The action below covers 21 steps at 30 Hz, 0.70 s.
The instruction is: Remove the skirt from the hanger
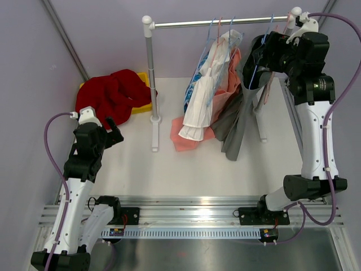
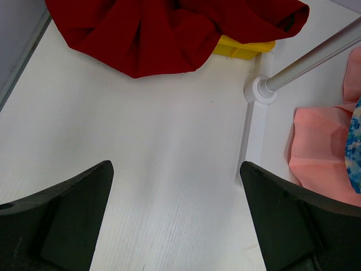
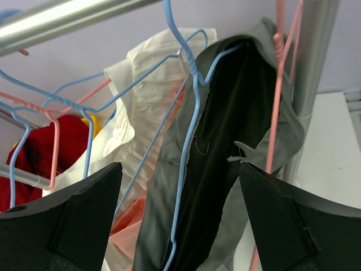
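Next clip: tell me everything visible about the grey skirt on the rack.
The grey skirt is thin, creased, dark grey fabric, its inside reading almost black. It hangs by its waist on a blue wire hanger from the metal rail, near the right end of the row, draping against a peach garment on its left. A pink hanger crosses its right edge. The open right gripper faces it; no contact is visible.
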Motion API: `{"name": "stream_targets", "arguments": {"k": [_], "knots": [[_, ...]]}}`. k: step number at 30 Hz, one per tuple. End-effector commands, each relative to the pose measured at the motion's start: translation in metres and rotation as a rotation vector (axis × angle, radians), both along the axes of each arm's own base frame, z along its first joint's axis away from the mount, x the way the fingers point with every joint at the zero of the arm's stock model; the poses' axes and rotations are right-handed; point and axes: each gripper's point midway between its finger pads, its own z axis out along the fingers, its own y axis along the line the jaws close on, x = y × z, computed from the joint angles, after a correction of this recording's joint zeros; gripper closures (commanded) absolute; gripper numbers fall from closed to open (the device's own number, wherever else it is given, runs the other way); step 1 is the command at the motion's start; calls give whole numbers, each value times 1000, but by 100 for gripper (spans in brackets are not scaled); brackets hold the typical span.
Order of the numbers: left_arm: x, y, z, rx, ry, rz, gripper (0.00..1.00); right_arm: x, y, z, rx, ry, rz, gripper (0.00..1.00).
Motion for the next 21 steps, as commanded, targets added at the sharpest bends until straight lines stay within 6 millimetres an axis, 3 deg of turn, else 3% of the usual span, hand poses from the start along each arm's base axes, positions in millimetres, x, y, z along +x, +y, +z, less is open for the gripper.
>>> {"name": "stream_targets", "arguments": {"k": [1,6,16,20,21], "knots": [[3,1,10,14,-33,-3,1,-3,15,12,26,-31,58,9],[3,1,10,14,-34,-5,1,10,21,-5,31,1,68,12],[2,1,10,15,-31,-4,1,32,25,-45,32,83,70,52],[3,1,10,15,-29,-4,1,36,24,-50,26,96,66,97],[3,1,10,15,-29,-4,1,37,24,-51,26,97,66,100]]}}
